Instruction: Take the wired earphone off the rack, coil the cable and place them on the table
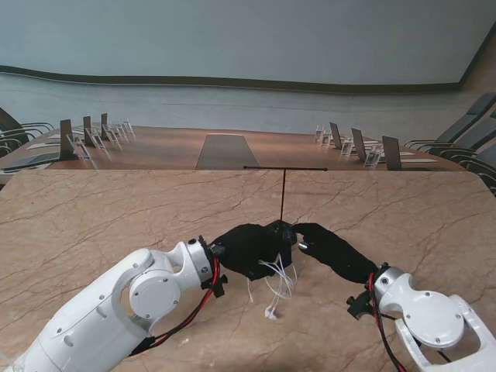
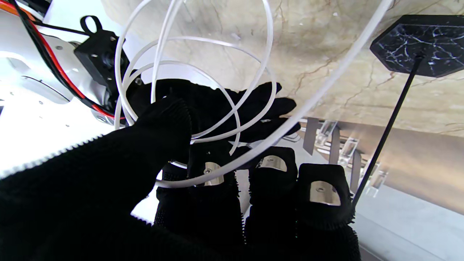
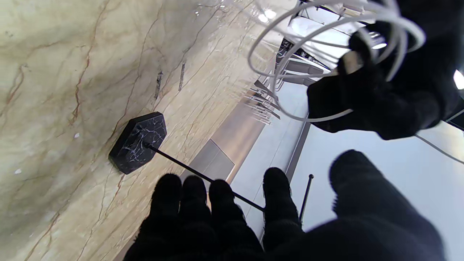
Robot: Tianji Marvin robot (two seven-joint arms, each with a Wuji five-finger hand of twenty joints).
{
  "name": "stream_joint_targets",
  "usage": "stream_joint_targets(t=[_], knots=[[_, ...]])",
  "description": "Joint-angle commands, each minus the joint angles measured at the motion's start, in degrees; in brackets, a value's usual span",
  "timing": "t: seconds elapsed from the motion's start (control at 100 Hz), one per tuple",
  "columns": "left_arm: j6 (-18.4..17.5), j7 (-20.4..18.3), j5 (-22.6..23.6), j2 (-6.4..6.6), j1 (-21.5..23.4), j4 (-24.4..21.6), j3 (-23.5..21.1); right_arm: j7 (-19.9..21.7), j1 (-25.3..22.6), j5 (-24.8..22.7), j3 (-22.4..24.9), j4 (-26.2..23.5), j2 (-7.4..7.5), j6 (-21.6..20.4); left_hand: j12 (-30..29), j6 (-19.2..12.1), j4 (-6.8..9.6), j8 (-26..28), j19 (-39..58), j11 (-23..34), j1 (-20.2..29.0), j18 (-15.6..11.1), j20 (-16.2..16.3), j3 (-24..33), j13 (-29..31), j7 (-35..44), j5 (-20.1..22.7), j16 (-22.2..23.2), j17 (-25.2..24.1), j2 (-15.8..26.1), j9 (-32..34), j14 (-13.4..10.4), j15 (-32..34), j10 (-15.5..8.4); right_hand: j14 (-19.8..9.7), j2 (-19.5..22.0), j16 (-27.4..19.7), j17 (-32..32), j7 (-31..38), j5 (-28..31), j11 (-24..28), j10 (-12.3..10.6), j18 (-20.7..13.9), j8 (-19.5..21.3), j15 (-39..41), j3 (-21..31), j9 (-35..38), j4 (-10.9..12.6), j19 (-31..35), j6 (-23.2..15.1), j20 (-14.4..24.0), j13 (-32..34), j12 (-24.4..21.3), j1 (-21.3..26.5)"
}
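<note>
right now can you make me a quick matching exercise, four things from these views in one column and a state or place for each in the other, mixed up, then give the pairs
Things:
1. earphone cable
2. rack
3. left hand
4. right hand

States or places:
A. fingers apart, holding nothing
B. bare, upright on its black marbled base
C. white, in loose loops, one end hanging toward the table
D. closed on the loops, just in front of the rack

Pairs: 1-C, 2-B, 3-D, 4-A
</note>
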Motion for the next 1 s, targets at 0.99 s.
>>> stream_joint_targets(t=[0.99], knots=[[-5.18,-3.89,-6.79,0.2,-6.0,0.04,6.34,2.23,9.39,-11.97,-10.53,4.73,1.65,-4.11,2.43,-5.17,4.61,1.13,1.6,-0.1,0.67,-1.85,1.67,4.18,-1.64,0.1,1.56,2.23,-0.97,0.39,-1.95,-1.1,-0.75,-2.63,9.35,-21.28,13.94,15.17,17.29,1.06,31.52,4.44,14.13,7.52,30.66,19.41,14.33,-7.51,35.71,-19.49,10.1,24.48,12.19,1.02]])
